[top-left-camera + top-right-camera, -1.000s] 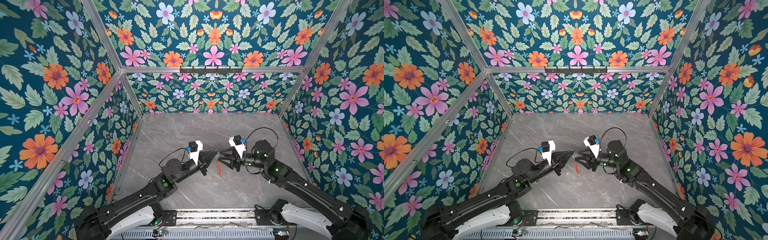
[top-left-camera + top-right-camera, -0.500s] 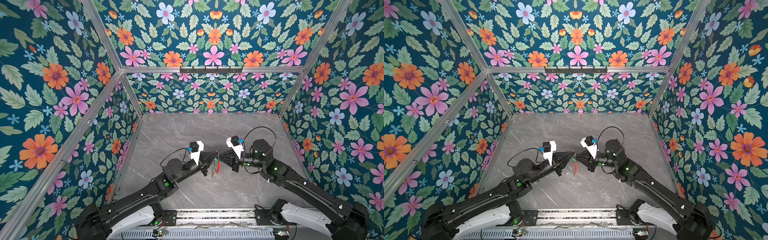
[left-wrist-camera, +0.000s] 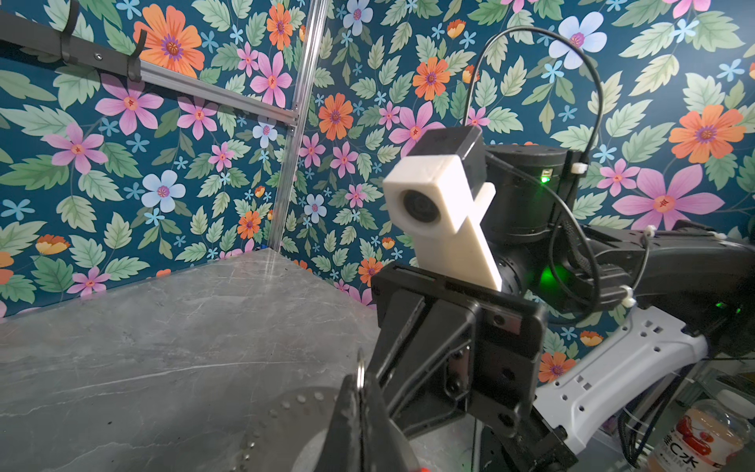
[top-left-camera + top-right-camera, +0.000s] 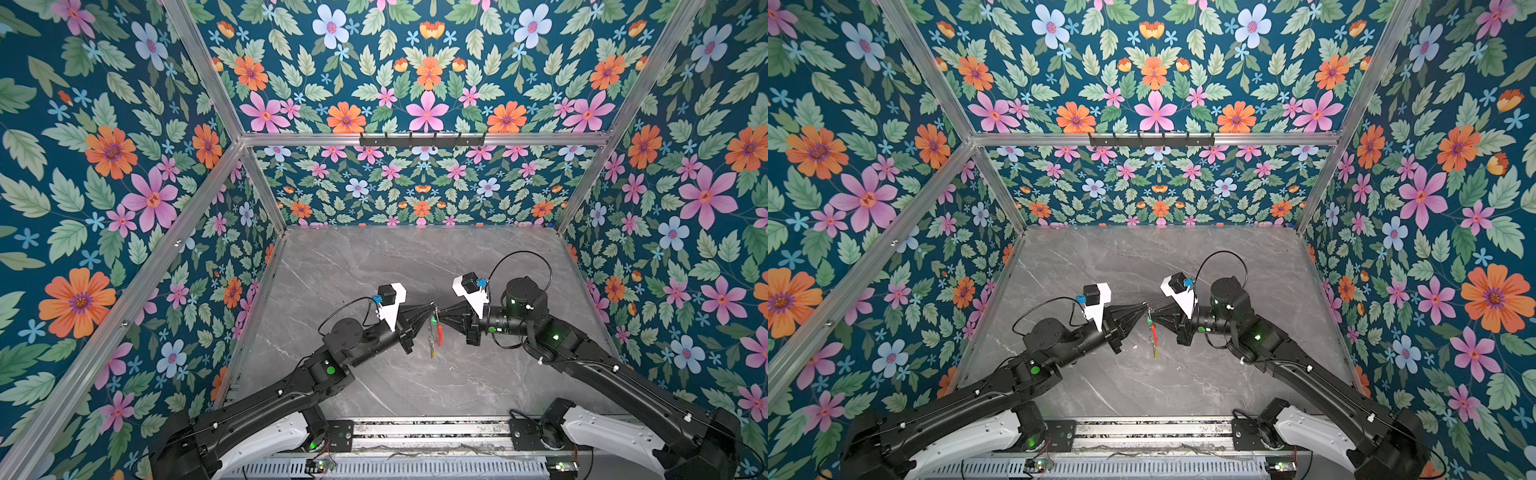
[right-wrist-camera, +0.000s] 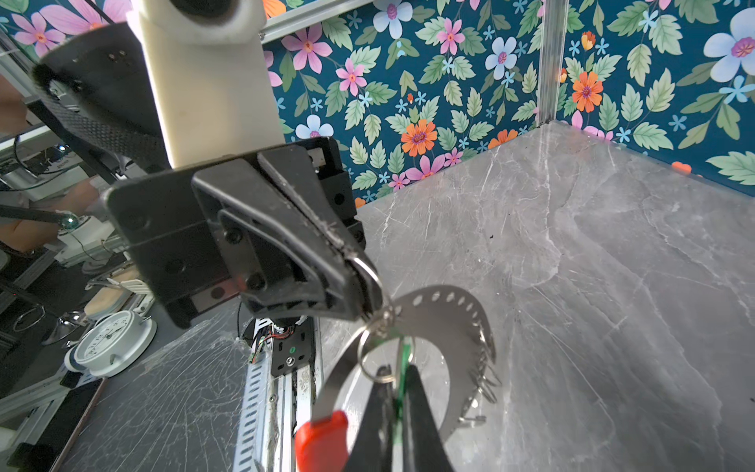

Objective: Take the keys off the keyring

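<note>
Up over the grey table (image 4: 374,270), both top views show the left gripper (image 4: 429,308) and the right gripper (image 4: 441,318) meeting tip to tip. The keyring (image 4: 439,332) hangs edge-on between them, so it reads only as a thin red-and-grey sliver. The keys (image 4: 432,344) dangle from it, with a green tag (image 4: 433,320) near the top and a yellow tag (image 4: 433,353) lowest.

The right wrist view gives what those cannot. There the keyring (image 5: 449,310) is a flat grey hoop with holes along its rim and a red segment (image 5: 322,437). The left gripper is clamped tight on a small silver split ring (image 5: 367,265) at the hoop's edge. The right gripper's own fingers (image 5: 423,421) are pressed together on the green tag.

The left wrist view shows only the top of that split ring poking out between the left fingers (image 3: 347,429), with the right gripper facing it.

A second ago the right gripper's jaws stood spread beside the keyring; now they are pinched on the tag. The left grip is unchanged.
</note>
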Robot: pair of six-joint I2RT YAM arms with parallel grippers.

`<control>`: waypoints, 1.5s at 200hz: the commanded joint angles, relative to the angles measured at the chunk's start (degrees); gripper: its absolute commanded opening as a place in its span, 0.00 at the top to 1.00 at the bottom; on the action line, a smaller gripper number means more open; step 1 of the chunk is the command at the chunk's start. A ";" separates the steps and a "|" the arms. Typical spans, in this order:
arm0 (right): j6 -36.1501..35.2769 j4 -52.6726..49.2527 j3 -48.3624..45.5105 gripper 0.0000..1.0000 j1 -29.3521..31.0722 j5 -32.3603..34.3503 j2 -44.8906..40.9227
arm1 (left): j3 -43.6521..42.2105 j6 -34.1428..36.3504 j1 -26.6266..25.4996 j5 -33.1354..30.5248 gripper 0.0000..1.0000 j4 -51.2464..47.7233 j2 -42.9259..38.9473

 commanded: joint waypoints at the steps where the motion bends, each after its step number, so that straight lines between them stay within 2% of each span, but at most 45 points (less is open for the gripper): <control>1: -3.34 -6.75 1.97 1.00 0.05 0.11 -0.07 | 0.42 1.23 0.02 -0.03 1.00 -0.51 -1.01; 92: -7.24 -15.79 8.08 1.00 0.03 1.62 1.70 | 0.42 2.80 0.10 2.81 1.00 -5.61 -4.15; 226: -13.70 -19.03 14.88 1.00 0.03 3.29 4.60 | -1.13 2.59 0.11 8.33 1.00 -4.48 -5.87; 300: -15.24 -19.83 17.49 1.00 -0.49 1.15 6.01 | -1.51 2.12 0.12 9.84 1.00 -3.96 -6.14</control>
